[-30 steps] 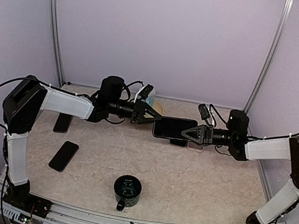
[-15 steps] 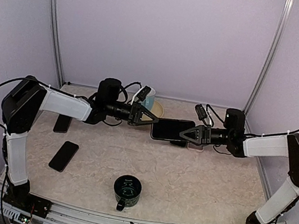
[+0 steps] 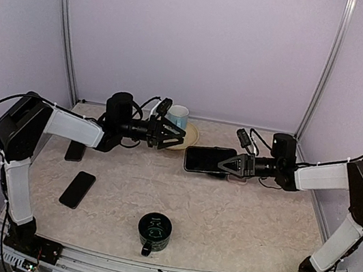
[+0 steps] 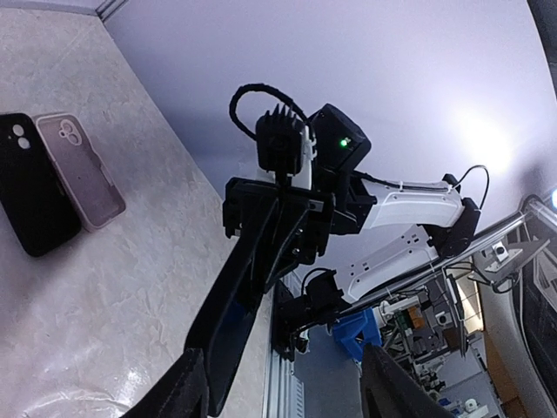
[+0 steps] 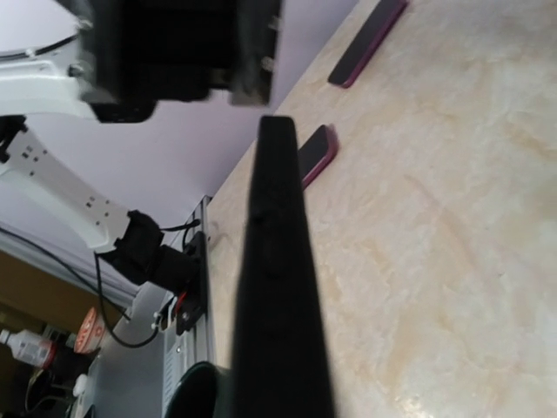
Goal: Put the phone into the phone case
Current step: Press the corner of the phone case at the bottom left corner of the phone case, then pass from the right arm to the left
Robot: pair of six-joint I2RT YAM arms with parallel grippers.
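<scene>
My right gripper point(image 3: 224, 163) is shut on the black phone point(image 3: 205, 159), holding it level above the table at the back. In the right wrist view the phone point(image 5: 278, 287) shows edge-on and hides the fingers. My left gripper point(image 3: 176, 137) stands open just left of the phone's free end, not touching it. From the left wrist, the phone point(image 4: 228, 326) hangs ahead of my open left gripper point(image 4: 287, 396). A pink phone case point(image 4: 83, 170) lies open side up on the table below the right arm, beside a black piece point(image 4: 30, 187) with two lens spots.
A dark green mug point(image 3: 154, 232) stands near the front middle. Two dark phones point(image 3: 77, 189) point(image 3: 75, 149) lie at the left. A white-and-blue cup point(image 3: 178, 115) sits on a beige plate point(image 3: 191, 136) behind the left gripper. Purple walls enclose the table.
My left gripper was shut on the phone's left end; it has opened and drawn back to the left. The right gripper still holds the phone.
</scene>
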